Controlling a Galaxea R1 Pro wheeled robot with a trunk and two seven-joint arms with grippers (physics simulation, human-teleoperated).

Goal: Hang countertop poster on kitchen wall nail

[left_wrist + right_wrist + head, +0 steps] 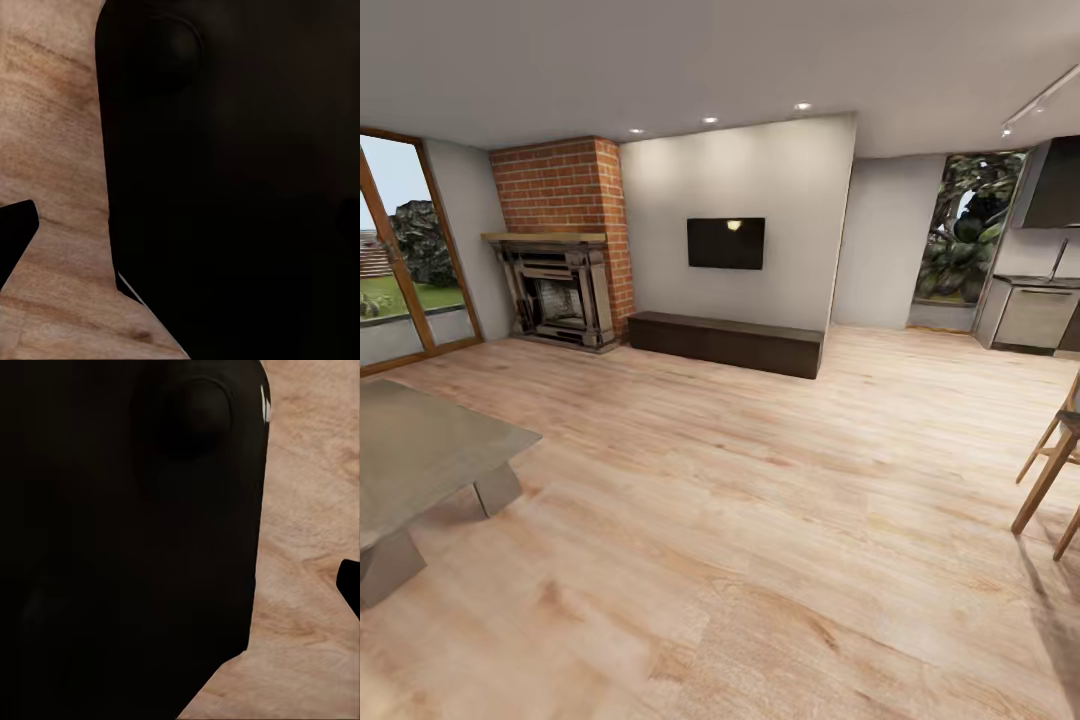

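Note:
A short stretch of the kitchen countertop (1032, 281) with its chrome tap (1057, 258) stands far off at the right edge of the head view, under a dark hood (1055, 185). The poster is out of view, and the wall nails are too small to make out from here. In the left wrist view a dark fingertip (15, 236) crosses the wooden floor beside the robot's black body (240, 187). The right wrist view has another dark fingertip (351, 592) next to the same black bulk (127, 547). Whether either gripper is open or shut cannot be told.
A grey table (420, 450) juts in at the near left and a wooden chair (1055, 450) at the right. Ahead stand a brick fireplace (560, 280), a wall TV (726, 243) and a low dark bench (725, 342). Wooden floor (760, 520) stretches between them.

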